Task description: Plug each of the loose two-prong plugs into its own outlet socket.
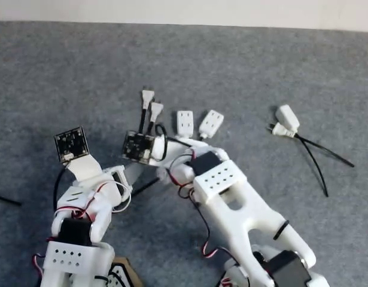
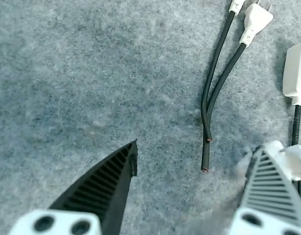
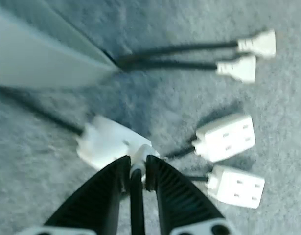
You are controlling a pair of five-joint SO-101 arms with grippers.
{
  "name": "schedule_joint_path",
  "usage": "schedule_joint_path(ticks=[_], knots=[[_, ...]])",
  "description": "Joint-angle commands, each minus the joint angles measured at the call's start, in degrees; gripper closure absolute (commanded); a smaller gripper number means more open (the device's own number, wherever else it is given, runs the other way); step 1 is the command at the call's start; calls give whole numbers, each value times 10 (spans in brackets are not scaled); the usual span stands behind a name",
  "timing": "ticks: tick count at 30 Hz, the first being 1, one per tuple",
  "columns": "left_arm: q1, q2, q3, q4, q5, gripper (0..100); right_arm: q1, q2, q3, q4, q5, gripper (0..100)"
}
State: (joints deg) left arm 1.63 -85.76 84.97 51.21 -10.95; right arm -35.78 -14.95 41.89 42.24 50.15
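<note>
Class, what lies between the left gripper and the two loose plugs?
Black cables running from the plugs, cut ends nearest the left gripper; left wrist view.

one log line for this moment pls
left gripper open by cord ends | right gripper shut on white connector | two plugs loose | two sockets empty

The light is soft and even over the grey tabletop (image 1: 243, 60) in the high view. Under the right arm (image 1: 231, 197) and the left arm (image 1: 82, 203) lie only weak, diffuse shadows. In the right wrist view the white outlet sockets (image 3: 223, 137) look very bright, and each one throws a soft dark shadow on the fabric. In the left wrist view the tabletop is darker close to the left end effector (image 2: 196, 149).
</note>
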Motion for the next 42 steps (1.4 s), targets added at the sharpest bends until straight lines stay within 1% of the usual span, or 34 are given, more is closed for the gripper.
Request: schedule_joint_path(ticks=[1, 5, 10, 18, 21, 25, 32, 42], knots=[[-5, -3, -11, -6, 5, 646, 9, 5, 7, 0, -17, 993], [-5, -3, -11, -6, 5, 646, -3, 6, -4, 7, -25, 993], [3, -3, -11, -6, 5, 646, -22, 0, -53, 56, -54, 993], [1, -3, -11, -7, 5, 646, -24, 0, -229, 193, -57, 993], [0, -3, -11, -8, 5, 646, -25, 0, -271, 218, -59, 993], [0, -3, -11, -9, 5, 646, -25, 7, -276, 218, -84, 993], [0, -3, -11, -8, 5, 646, -46, 0, -206, 190, -84, 992], [0, -3, -11, -7, 5, 646, -63, 7, -196, 180, -101, 992]])
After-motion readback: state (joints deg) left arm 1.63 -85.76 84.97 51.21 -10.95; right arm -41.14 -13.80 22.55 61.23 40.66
